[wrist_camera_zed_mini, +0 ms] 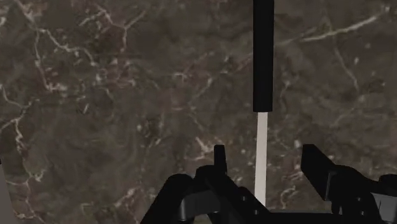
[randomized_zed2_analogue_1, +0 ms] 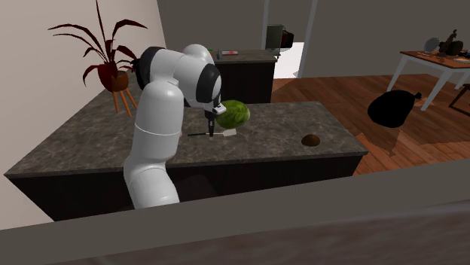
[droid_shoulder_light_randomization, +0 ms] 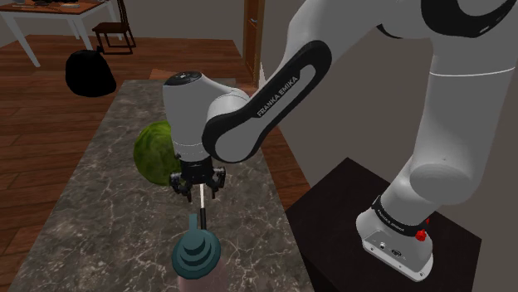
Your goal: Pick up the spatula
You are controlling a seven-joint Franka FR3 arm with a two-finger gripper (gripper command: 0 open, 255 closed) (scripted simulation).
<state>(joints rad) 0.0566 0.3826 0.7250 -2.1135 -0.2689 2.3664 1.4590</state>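
Claw (wrist_camera_zed_mini: pixel 267 159) released, fingers (wrist_camera_zed_mini: pixel 219 162) straddling the white shaft without touching. I count one spatula (wrist_camera_zed_mini: pixel 263 63), flat on the counter (wrist_camera_zed_mini: pixel 95 95), pale end beside the one green melon (droid_shoulder_light_randomization: pixel 153 153), black handle pointing away from it.

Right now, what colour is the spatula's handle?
The handle is black, joined to a white shaft; the wrist view shows it best.

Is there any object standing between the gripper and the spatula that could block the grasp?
Nothing visible does. In the wrist view the spatula's pale shaft runs between the open fingers of the gripper, not touching them, with bare marbled countertop around it. The green melon sits to one side of the gripper.
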